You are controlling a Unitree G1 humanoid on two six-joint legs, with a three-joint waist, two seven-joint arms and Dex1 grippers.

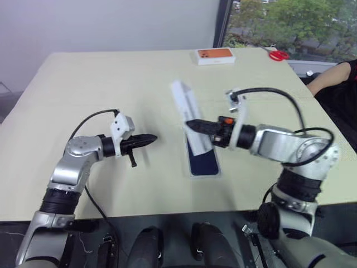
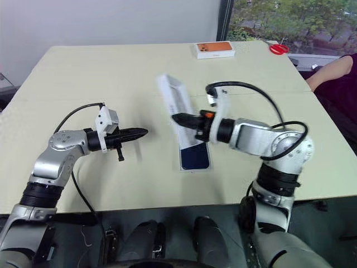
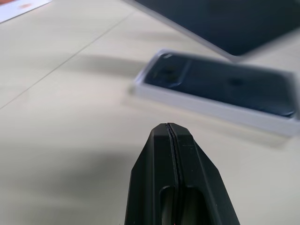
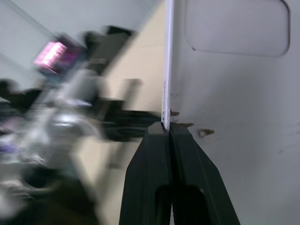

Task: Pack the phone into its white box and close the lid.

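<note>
On the left, the left end effector (image 1: 150, 138) hovers just above the pale surface (image 1: 83, 89), its two black fingers pressed together with nothing between them, pointing toward the middle of the surface and standing apart from the packaging. In the left wrist view those closed fingers (image 3: 176, 178) aim at the white box (image 3: 211, 110), which lies flat on the surface near its middle, with the phone (image 3: 220, 84) resting inside it, dark and glossy, its camera cluster at the end toward the back of the surface. From the head views, the phone (image 1: 204, 162) shows at the near end of the white box (image 1: 192, 173), while the far part is covered by the lid (image 1: 187, 106), a thin white shell held raised and tilted above the tray, its far end lifted higher toward the back of the surface. The right end effector (image 1: 191, 125) reaches in from the right, its fingers clamped on the edge of the lid; the right wrist view shows the lid's wall (image 4: 167, 70) pinched between the closed fingers (image 4: 154, 159). Farther back toward the right lie a white box with an orange picture (image 1: 215, 56) and red scissors (image 1: 278, 54), and a person's arm (image 1: 326, 78) rests at the far right edge.
</note>
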